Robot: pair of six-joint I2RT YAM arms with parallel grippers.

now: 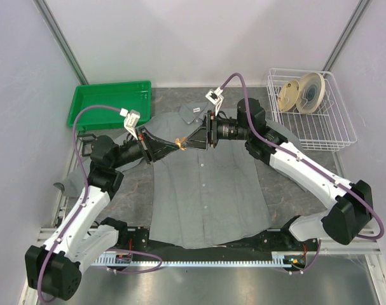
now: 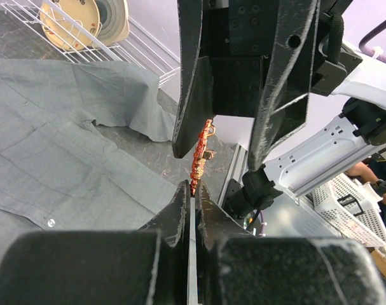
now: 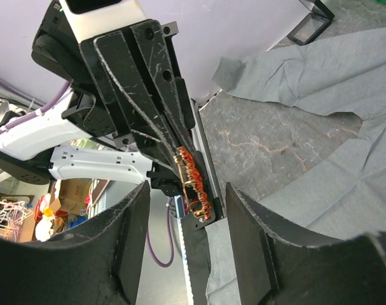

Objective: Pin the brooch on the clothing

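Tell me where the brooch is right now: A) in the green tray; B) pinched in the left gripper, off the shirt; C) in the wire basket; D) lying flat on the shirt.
B: the brooch sits clamped in the shut tips of the left gripper, in the air above the shirt, with the right gripper open either side of it.

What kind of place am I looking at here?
Probably a robotics lab test cell: two robot arms bolted to a table, plain white panels around it, and a grey shirt, green tray and wire basket laid out as props.
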